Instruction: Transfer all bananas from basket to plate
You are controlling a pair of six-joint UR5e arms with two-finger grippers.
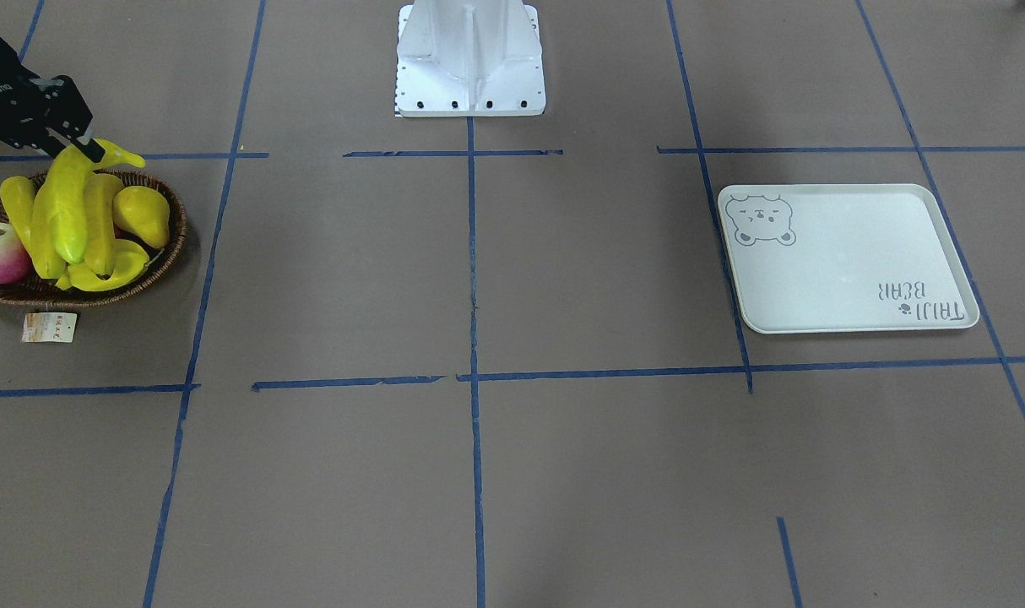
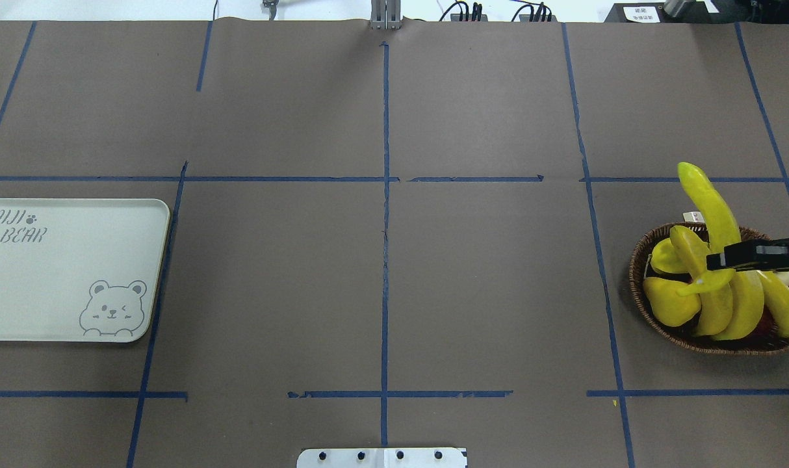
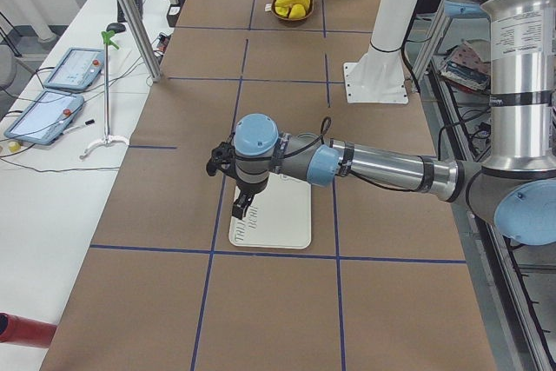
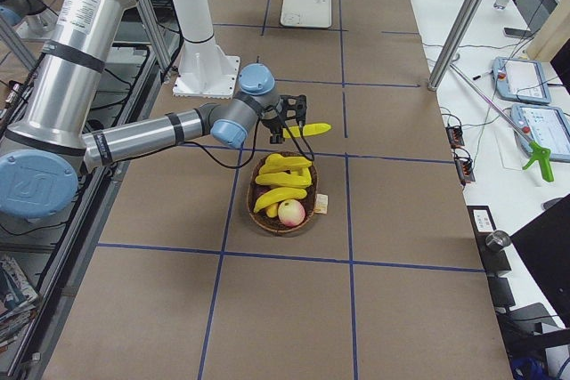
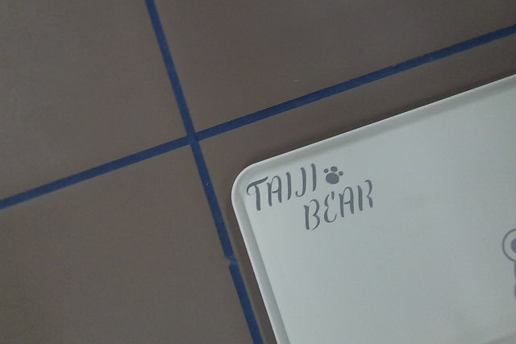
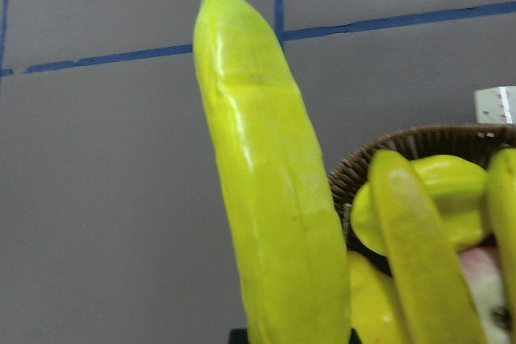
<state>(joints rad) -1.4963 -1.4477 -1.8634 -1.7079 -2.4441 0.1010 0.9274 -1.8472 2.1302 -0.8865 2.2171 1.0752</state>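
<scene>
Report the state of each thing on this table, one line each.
Right gripper, shut on one banana.
Held banana, raised above the basket, sticking out past its rim.
Other bananas, lying in the basket.
Basket, holding mixed fruit.
Plate, empty.
Left gripper, over the plate; open or shut unclear.

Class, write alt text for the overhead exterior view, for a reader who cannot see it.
The right arm's black fingers grip a long glossy yellow banana above the round brown wicker basket of yellow fruit at the right edge. The pale rectangular bear-print plate lies empty at the left edge of the brown, blue-taped table.
</scene>
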